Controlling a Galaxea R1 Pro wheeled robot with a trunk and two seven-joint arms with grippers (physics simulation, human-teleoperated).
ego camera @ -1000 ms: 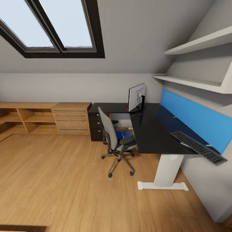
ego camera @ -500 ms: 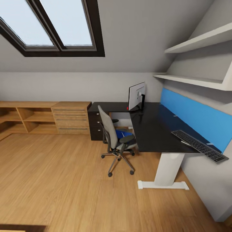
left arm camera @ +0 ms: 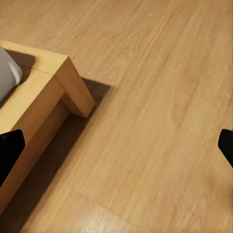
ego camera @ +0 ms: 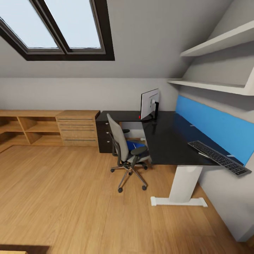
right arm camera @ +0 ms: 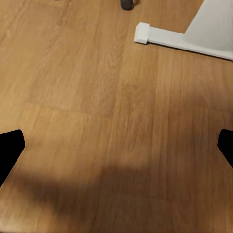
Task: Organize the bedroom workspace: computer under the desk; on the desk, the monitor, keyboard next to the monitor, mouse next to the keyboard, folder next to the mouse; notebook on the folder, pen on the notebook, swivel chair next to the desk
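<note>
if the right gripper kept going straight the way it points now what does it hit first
Most likely the bare wooden floor. The right gripper has its jaws spread wide, with only floorboards between them. The desk's white foot lies off toward the frame's edge, apparently outside that line, though depth is hard to judge.

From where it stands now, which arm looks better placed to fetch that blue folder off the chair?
Probably the right: its gripper hangs open over the floor near the desk foot and a swivel chair caster; the folder is still out of reach.

text: none legible | keyboard (ego camera: 219,157) keys: too small to read | labels/brands: none
</note>
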